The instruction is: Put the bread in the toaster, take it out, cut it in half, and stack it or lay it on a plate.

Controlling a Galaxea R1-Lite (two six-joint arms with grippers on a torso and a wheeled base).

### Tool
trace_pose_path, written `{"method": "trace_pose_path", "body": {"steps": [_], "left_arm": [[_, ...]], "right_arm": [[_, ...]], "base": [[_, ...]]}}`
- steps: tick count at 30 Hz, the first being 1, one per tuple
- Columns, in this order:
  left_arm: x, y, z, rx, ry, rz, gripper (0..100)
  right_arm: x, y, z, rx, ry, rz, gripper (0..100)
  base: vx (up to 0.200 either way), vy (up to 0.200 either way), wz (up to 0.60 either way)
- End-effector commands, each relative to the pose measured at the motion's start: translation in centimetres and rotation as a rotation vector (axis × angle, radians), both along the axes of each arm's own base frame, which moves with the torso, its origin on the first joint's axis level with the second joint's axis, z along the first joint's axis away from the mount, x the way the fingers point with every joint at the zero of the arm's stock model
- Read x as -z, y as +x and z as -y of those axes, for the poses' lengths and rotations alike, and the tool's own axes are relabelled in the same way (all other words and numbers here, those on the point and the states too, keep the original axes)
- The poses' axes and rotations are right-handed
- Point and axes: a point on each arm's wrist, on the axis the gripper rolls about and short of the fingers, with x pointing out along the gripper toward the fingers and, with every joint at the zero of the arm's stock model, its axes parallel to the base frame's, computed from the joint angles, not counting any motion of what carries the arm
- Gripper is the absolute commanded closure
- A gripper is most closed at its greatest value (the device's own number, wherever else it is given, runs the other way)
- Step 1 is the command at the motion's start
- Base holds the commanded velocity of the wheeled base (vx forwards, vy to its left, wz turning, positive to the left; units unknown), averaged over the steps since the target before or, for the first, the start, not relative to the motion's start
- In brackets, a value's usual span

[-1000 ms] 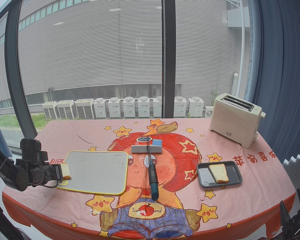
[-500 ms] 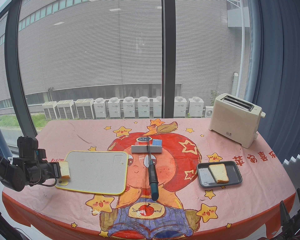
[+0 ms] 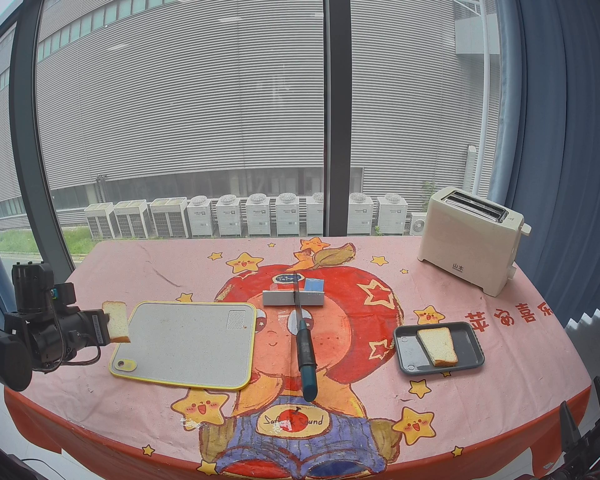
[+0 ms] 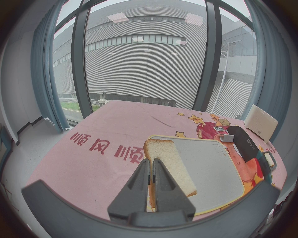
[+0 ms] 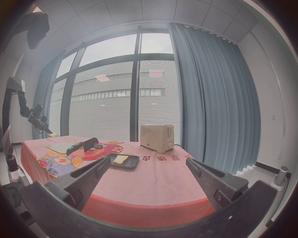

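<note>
Left gripper (image 3: pixel 105 325) pinches a bread half (image 3: pixel 117 321) by its edge, aloft beside the board (image 3: pixel 187 344); carried across to the plate (image 3: pixel 406 357), the soft piece may sag, tear or slip. Right gripper (image 5: pixel 147 161) hangs, fingers wide.

Tall window (image 3: pixel 337 125), grey building (image 3: pixel 187 94) outside; blue curtain (image 3: pixel 556 156); white tiled ceiling (image 5: pixel 155 12).
</note>
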Motion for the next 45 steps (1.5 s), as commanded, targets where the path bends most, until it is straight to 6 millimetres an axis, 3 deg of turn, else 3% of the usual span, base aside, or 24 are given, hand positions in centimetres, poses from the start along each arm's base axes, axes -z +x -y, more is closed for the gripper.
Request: {"method": "trace_pose_path", "body": {"steps": [1, 10, 21, 28, 32, 39, 45], "left_arm": [[0.4, -2.4, 0.3, 0.026, -0.021, -0.005, 100], [-0.1, -2.2, 0.6, 0.096, -0.049, 0.020, 100], [-3.7, -0.7, 1.1, 0.130, -0.022, 0.154, 100], [-3.8, -2.3, 1.8, 0.156, -0.025, 0.160, 100], [-5.2, -1.6, 1.5, 0.137, -0.024, 0.218, 100], [-5.3, -1.3, 1.7, 0.177, -0.046, 0.221, 100], [-6.0, 0.4, 1.6, 0.116, -0.169, 0.240, 100]], "right_arm": [[0.5, 0.0, 0.0, -0.001, 0.000, -0.003, 0], [0.5, 0.0, 0.0, -0.001, 0.000, -0.003, 0], [0.5, 0.0, 0.0, -0.001, 0.000, -0.003, 0], [0.5, 0.0, 0.0, -0.001, 0.000, -0.003, 0], [0.5, 0.0, 0.0, -0.001, 0.000, -0.003, 0], [0.5, 0.0, 0.0, -0.001, 0.000, -0.003, 0], [0.5, 0.0, 0.0, -0.001, -0.002, -0.003, 0]], "base": [[0.000, 0.000, 0.00], [0.000, 0.000, 0.00], [0.000, 0.000, 0.00], [0.000, 0.000, 0.00], [0.000, 0.000, 0.00], [0.000, 0.000, 0.00], [0.000, 0.000, 0.00]]}}
